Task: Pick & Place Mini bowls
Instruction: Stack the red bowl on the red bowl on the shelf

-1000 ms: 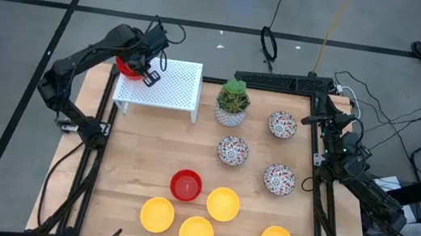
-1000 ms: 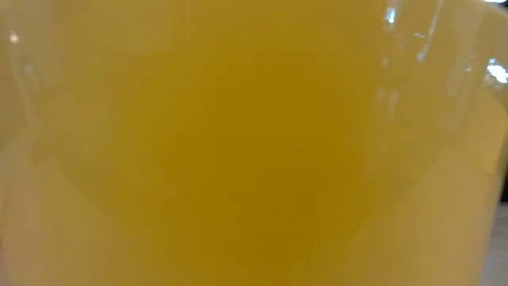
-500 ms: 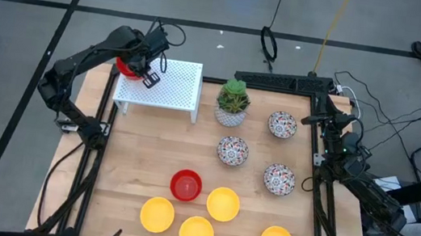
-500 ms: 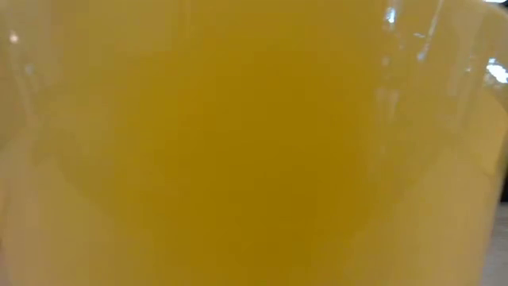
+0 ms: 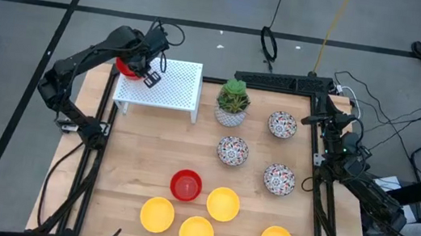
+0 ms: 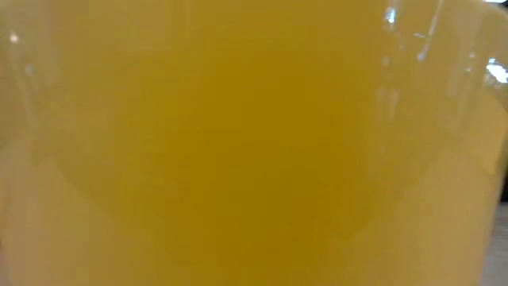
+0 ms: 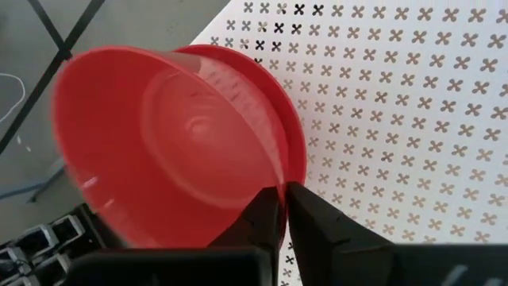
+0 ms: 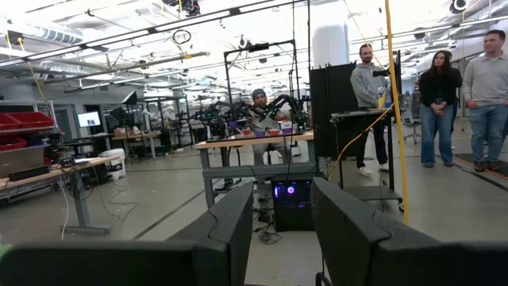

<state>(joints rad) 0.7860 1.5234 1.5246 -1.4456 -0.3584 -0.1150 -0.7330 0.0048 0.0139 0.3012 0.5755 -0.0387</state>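
Overhead, left hand (image 5: pixel 145 69) grips red bowl (image 5: pixel 127 66) above white rack (image 5: pixel 169 88); right hand (image 5: pixel 339 119) open.

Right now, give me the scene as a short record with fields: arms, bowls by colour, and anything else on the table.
left gripper: shut on the rim of a red bowl, held over the white perforated rack, with another red rim showing just behind the bowl
right gripper: open, holding nothing, at the table's right edge
red bowl on table: alone, beside the yellow ones
yellow bowls: four, at the near edge
patterned bowls: three, right of centre
potted plant: beside the rack
low view: filled with yellow
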